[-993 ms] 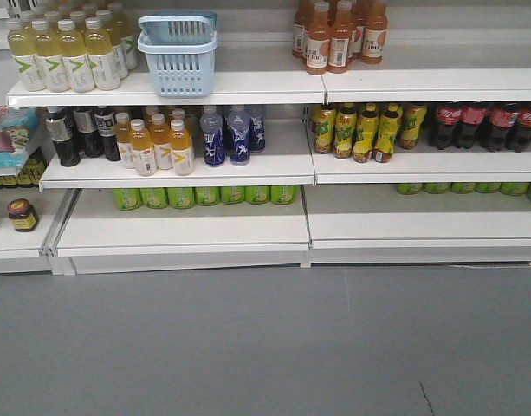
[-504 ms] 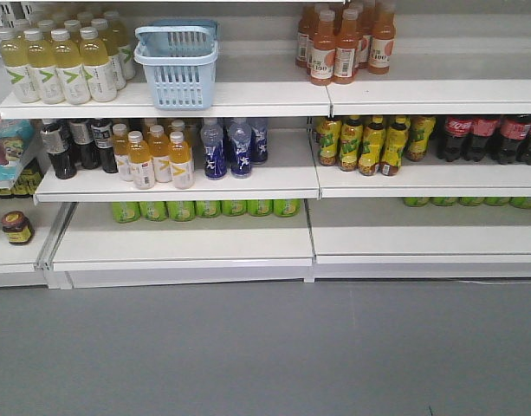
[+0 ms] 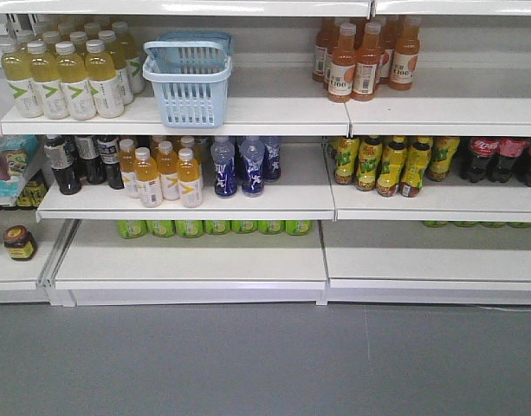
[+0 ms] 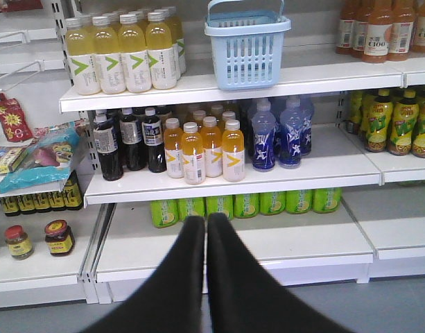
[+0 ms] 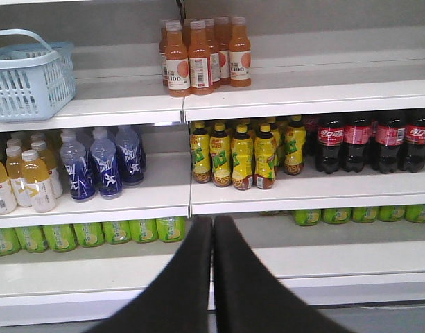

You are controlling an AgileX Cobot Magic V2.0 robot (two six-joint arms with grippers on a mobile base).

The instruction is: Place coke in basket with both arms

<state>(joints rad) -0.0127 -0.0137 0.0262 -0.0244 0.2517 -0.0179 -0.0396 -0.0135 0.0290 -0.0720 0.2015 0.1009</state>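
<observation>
The light blue basket (image 3: 189, 80) stands on the top shelf between the yellow and the orange bottles; it also shows in the left wrist view (image 4: 247, 52) and at the left edge of the right wrist view (image 5: 28, 78). No coke can is in view. My left gripper (image 4: 206, 220) is shut with nothing in it, well back from the shelves and pointing at the lowest shelf. The right gripper (image 5: 213, 222) is likewise shut and holds nothing, in front of the lowest shelf right of the basket. Neither arm shows in the front view.
Yellow drink bottles (image 3: 61, 76) and orange bottles (image 3: 362, 59) flank the basket. The middle shelf holds small orange bottles (image 3: 165, 172), blue bottles (image 3: 239, 165), yellow-green bottles (image 3: 382, 163) and dark cola bottles with red labels (image 5: 368, 139). Green cans (image 3: 213, 227) line the back of the bottom shelf, above grey floor (image 3: 265, 364).
The whole shelf scene has slid down and slightly right in the front view, and the underside of a higher shelf now shows at the top. Nothing on the shelves has moved.
</observation>
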